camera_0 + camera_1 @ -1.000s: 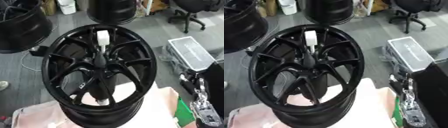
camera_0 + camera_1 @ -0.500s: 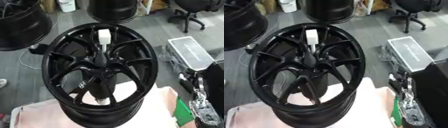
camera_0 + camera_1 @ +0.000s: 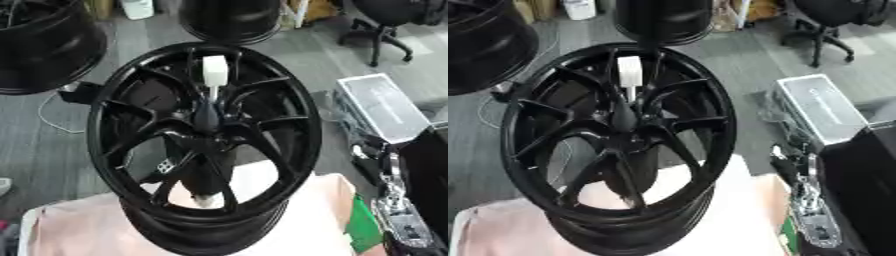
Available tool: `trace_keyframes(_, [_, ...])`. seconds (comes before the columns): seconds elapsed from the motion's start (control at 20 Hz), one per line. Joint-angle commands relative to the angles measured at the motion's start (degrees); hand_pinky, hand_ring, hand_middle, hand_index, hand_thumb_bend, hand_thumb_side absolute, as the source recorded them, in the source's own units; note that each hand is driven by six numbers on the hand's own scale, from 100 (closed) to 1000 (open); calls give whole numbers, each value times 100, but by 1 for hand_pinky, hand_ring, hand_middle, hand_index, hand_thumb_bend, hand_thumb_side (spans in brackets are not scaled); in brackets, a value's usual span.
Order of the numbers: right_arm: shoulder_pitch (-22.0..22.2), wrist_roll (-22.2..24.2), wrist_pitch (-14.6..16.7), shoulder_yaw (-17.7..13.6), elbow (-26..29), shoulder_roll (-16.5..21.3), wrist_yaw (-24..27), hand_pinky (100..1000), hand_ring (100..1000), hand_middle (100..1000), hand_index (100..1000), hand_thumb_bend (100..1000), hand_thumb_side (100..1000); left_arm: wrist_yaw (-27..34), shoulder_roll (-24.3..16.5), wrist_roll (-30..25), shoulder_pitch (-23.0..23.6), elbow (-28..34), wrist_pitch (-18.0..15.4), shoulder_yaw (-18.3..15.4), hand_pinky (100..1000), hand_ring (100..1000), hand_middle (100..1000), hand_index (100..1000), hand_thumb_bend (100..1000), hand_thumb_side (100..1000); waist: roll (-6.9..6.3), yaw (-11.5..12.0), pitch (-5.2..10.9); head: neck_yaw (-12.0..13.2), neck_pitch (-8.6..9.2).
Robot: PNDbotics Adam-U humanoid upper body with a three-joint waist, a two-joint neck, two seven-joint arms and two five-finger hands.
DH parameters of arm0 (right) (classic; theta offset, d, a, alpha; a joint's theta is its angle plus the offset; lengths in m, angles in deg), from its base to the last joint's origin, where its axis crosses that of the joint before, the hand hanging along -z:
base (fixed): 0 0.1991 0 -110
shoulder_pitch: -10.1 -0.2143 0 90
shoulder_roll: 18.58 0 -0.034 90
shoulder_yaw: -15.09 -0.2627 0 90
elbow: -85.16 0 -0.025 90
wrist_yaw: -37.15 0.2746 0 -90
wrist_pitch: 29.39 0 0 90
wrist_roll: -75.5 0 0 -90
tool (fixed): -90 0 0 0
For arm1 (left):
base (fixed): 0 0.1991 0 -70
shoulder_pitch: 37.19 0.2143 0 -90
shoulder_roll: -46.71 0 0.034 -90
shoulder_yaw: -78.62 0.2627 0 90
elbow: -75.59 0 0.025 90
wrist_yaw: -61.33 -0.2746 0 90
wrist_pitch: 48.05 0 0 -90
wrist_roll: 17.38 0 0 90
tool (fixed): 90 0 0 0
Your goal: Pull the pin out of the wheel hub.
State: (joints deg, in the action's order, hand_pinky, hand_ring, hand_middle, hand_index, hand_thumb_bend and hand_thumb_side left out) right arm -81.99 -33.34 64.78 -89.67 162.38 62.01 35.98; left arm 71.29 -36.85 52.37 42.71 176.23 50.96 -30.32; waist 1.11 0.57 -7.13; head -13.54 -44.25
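The white block-headed pin (image 3: pixel 213 75) is seen standing in the centre of the glossy black spoked wheel hub (image 3: pixel 206 145); extraction remains. The right hand (image 3: pixel 398 220), right of the hub, grips nothing; finger state cannot be told.

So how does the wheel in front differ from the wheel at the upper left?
The front wheel sits on a pale pink cloth; the upper-left wheel stands on the grey floor. The front wheel shows all its spokes and carries a pin with a white top at its centre; the upper-left wheel is cut off by the picture edge and shows no pin. Both are black.
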Motion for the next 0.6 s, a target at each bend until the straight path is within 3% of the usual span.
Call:
trace_keyframes(0.05, [-60,-7,3,-14,99,55,30,471,533,758,811,100,247,12,224,144,-19,243,281,-53,563,458,642,842,177,1000,3,-11,28,37,13])
trace_keyframes(0.6, [-90,-20,6,-26,108,41,40,472,534,759,813,100,246,-64,463,103,-62,271,592,66,566,461,638,837,183,1000,34,-57,-20,38,13])
